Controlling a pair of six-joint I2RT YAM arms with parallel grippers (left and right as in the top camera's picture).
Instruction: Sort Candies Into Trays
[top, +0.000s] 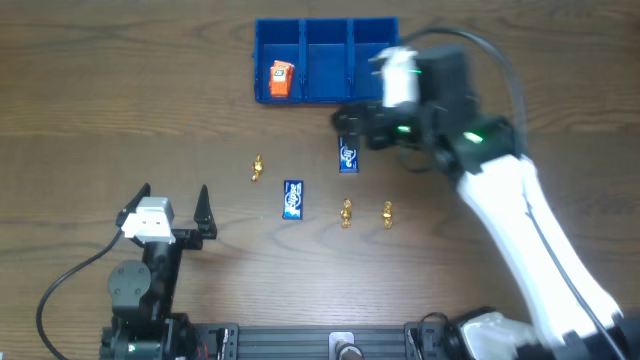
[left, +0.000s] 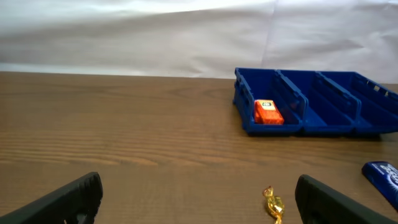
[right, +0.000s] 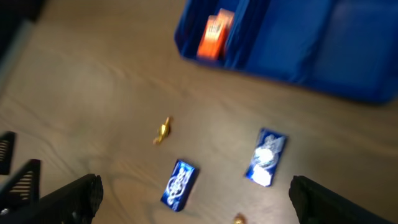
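A blue tray (top: 326, 62) with three compartments stands at the back of the table; two orange candies lie in its left compartment. Two blue-wrapped candies (top: 293, 199) (top: 348, 154) and three gold-wrapped candies (top: 257, 168) (top: 346, 213) (top: 387, 213) lie loose on the wood. My right gripper (top: 350, 122) hovers open above the blue candy (right: 265, 157) near the tray (right: 311, 43). My left gripper (top: 174, 205) stands open low at the front left, apart from the candies; its view shows the tray (left: 323, 102), orange candy (left: 268, 112) and a gold candy (left: 273, 204).
The wooden table stretches bare to the left of the tray and in front of the left arm. Cables run from both grippers back along the arms.
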